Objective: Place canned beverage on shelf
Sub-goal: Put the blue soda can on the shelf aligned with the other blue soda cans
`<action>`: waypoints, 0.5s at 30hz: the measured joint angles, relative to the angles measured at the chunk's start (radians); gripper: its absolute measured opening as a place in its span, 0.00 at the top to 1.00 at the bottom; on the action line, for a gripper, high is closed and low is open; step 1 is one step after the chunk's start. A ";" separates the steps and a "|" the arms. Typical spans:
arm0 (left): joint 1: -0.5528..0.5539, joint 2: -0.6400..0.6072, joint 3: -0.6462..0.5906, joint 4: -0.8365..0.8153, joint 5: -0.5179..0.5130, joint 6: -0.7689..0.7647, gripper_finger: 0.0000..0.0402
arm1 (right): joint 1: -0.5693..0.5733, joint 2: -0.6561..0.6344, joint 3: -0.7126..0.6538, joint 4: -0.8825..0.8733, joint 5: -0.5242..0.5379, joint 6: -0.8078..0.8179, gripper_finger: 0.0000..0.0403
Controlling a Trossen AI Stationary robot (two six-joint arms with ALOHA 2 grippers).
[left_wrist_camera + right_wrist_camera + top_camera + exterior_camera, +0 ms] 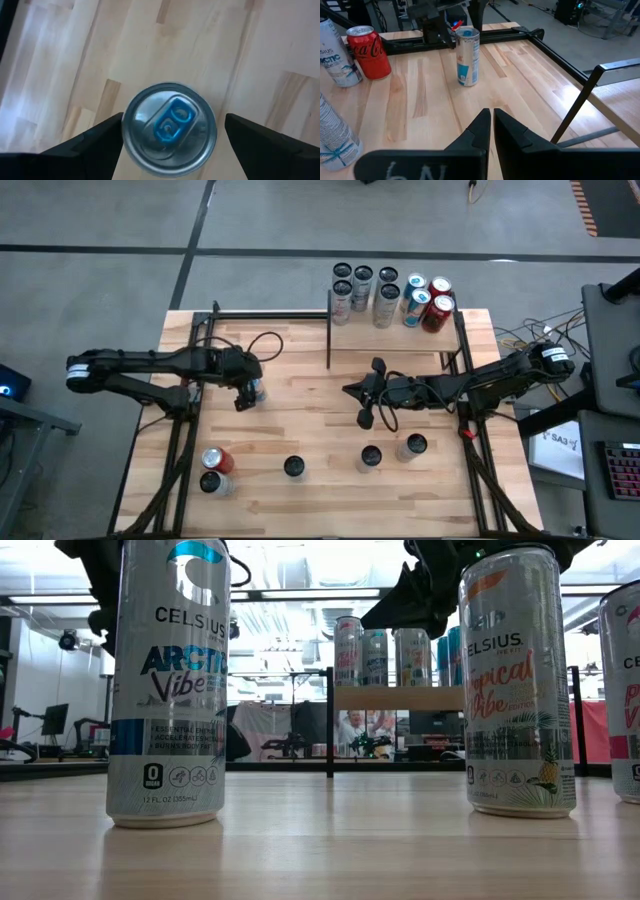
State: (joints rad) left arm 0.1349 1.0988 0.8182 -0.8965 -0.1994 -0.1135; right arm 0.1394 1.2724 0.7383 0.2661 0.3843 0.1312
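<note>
Left gripper [170, 132] open around upright can [169, 129]; shelf [395, 330] apart

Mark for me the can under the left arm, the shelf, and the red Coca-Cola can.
Can with blue tab [169, 127]: left wrist view, on its lid.
Shelf [395, 332]: high view, bare front strip of the board.
Coca-Cola can [369, 52]: right wrist view, on its red side.

The left arm reaches in from the left side of the table, bent a little at its middle; its wrist points down; the left gripper [250, 392] has its two fingers [90, 145] spread wide apart. The right arm reaches in from the right side and lies low and long; the right gripper [362, 402] has its fingers [477, 131] pressed together.
</note>
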 joint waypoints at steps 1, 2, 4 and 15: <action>0.000 0.002 -0.005 0.011 0.000 0.000 0.20 | 0.000 0.000 0.000 0.000 0.000 0.003 0.97; 0.000 0.004 -0.005 0.020 0.000 0.000 0.20 | 0.000 0.000 0.000 0.000 0.000 0.006 0.97; 0.000 0.008 -0.006 0.022 -0.001 0.000 0.20 | 0.000 0.000 0.000 0.000 0.000 0.007 0.97; 0.000 0.061 -0.009 0.023 -0.001 0.000 0.21 | 0.000 0.000 0.000 0.000 0.000 0.007 0.97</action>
State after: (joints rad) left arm 0.1349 1.1595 0.8089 -0.8730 -0.2005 -0.1139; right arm 0.1394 1.2728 0.7383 0.2661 0.3843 0.1383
